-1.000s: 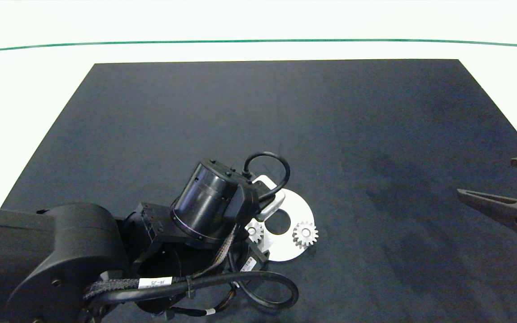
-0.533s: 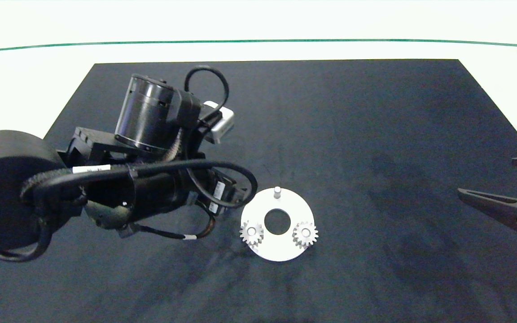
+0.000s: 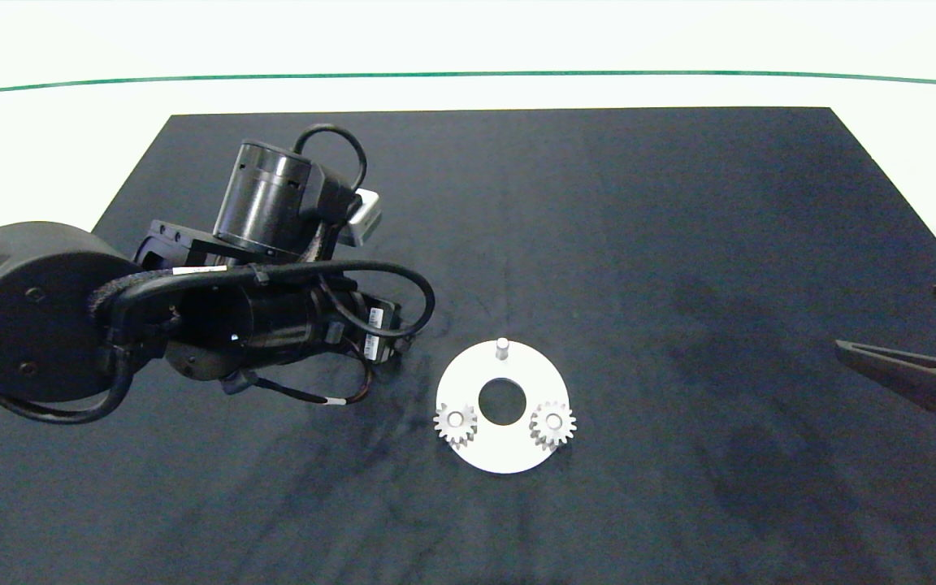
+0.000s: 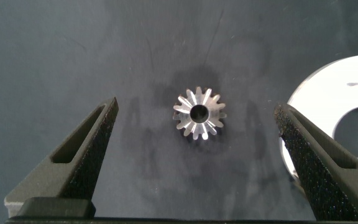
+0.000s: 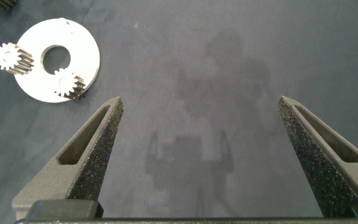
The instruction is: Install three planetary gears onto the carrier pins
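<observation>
With two gears (image 3: pixel 456 423) seated and the far pin (image 3: pixel 502 347) bare, the left gripper (image 4: pixel 197 162), jaws wide, should lower centred over the loose gear (image 4: pixel 199 113), closing evenly on its teeth.

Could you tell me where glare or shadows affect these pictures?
Head view: the pale table beyond the black mat is washed out. Left wrist view: the loose gear casts a soft dark halo. Right wrist view: faint claw shadows smudge the mat.
</observation>
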